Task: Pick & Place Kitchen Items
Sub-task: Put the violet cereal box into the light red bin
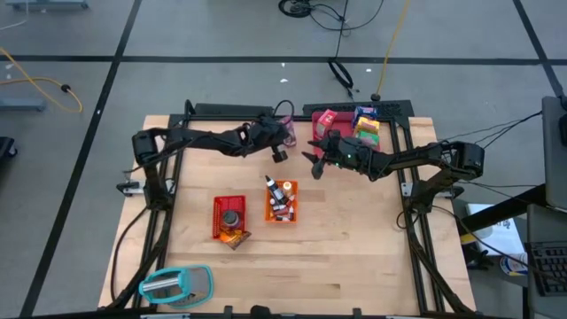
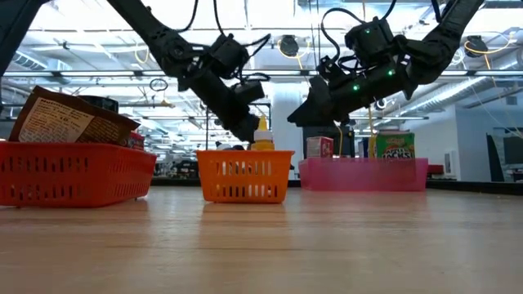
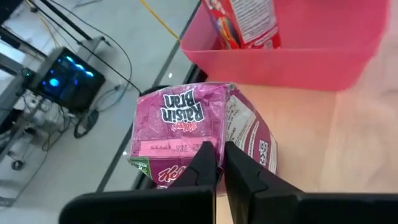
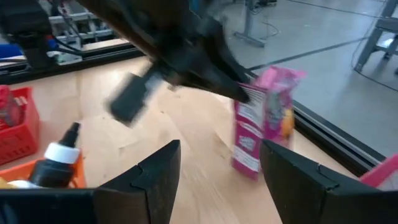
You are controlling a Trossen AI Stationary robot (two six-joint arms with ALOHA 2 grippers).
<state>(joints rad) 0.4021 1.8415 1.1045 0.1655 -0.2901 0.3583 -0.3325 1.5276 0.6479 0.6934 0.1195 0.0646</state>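
A pink Raisin Bran carton (image 1: 289, 133) stands on its bottom end on the table beside the pink tray (image 3: 280, 62); it also shows in the left wrist view (image 3: 186, 124) and the right wrist view (image 4: 264, 118). My left gripper (image 3: 221, 163) is shut, its tips at the carton's top end. My right gripper (image 4: 221, 180) is open and empty above the table, between the carton and the orange bin (image 1: 282, 202). Several cartons (image 1: 365, 124) stand in the pink tray. My left gripper has its shut fingertips (image 4: 242, 92) at the carton's top corner (image 4: 254, 93), coming slanting down from the table's left. Whether they touch it or pinch an edge, I cannot tell. The carton stands on the table.
The orange bin holds small bottles, among them a yellow one (image 2: 262, 135). A red bin (image 1: 229, 215) with a dark can and a brown packet stands to its left. A teal-rimmed oval object (image 1: 177, 283) lies at the near left corner. Bare wood lies near and right.
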